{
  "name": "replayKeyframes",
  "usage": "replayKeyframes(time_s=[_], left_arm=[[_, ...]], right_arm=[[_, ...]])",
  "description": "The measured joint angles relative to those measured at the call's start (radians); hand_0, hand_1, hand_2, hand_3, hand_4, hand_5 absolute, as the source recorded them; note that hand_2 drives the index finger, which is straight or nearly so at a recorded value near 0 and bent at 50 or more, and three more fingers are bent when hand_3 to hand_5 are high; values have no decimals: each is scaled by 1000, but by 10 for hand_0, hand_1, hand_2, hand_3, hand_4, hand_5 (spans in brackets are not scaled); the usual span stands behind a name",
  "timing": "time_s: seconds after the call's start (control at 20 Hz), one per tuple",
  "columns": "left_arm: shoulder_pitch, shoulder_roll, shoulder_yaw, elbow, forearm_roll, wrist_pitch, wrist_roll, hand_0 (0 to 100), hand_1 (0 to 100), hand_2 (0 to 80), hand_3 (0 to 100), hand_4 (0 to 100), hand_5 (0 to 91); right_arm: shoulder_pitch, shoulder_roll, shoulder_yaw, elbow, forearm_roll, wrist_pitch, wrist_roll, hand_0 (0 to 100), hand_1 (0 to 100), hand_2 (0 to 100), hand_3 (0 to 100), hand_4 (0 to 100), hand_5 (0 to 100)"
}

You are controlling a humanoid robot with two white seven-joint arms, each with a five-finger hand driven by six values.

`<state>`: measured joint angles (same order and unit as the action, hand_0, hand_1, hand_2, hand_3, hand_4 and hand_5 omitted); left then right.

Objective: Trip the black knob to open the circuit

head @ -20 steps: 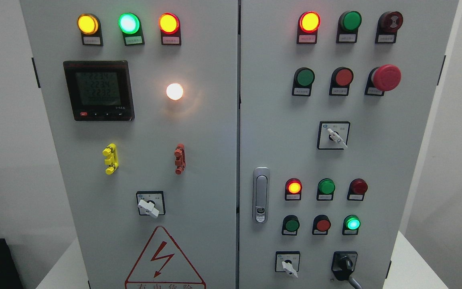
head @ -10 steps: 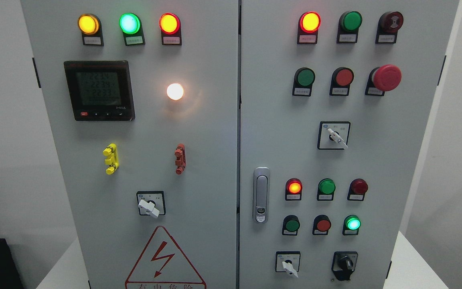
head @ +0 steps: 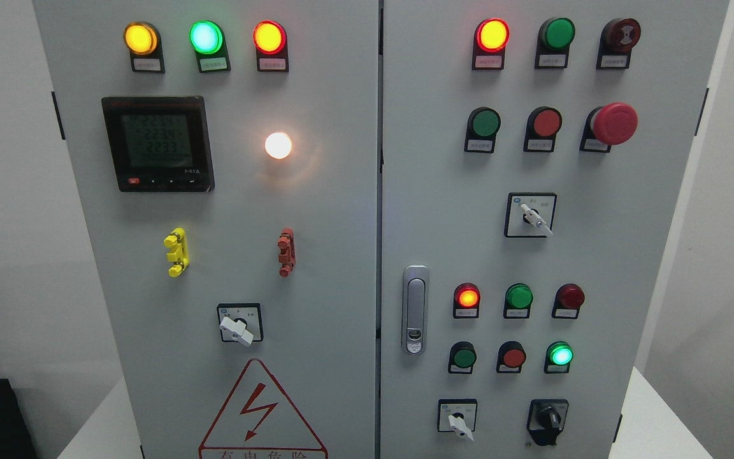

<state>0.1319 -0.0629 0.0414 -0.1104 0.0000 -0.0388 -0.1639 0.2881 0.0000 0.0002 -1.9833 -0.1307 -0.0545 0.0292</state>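
The black knob [head: 549, 418] sits at the lower right of the grey control cabinet's right door [head: 443, 210], in the bottom row right of a white-handled selector switch [head: 458, 422]. Its handle points roughly upright, and its black base ends a little above the picture's bottom edge. Neither of my hands nor any arm shows in the head view.
The right door carries lit red [head: 491, 34] and green [head: 560, 354] lamps, push buttons, a red mushroom stop button [head: 613, 123], a second selector [head: 532, 217] and a silver door latch [head: 414, 310]. The left door holds a meter [head: 157, 143], lamps, and a white selector [head: 237, 328].
A grey tip that showed just below the black knob one second ago has dropped out of view. The meter digits flicker. Nothing else moved.
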Motion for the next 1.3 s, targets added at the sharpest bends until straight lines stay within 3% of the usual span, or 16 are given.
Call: replayKeyframes(time_s=[0.2, 0.35, 1.3], left_arm=[[0, 0, 0, 0, 0, 0, 0, 120, 389, 0, 0, 0, 0], [0, 0, 0, 0, 0, 0, 0, 120, 389, 0, 0, 0, 0], [0, 0, 0, 0, 0, 3, 0, 120, 389, 0, 0, 0, 0]], right_arm=[[8, 0, 0, -11, -1, -4, 7, 0, 3, 0, 83, 27, 64], [13, 0, 0, -17, -1, -5, 11, 0, 0, 0, 12, 0, 0], [24, 28, 0, -23, -3, -3, 14, 0, 0, 0, 0, 0, 0]])
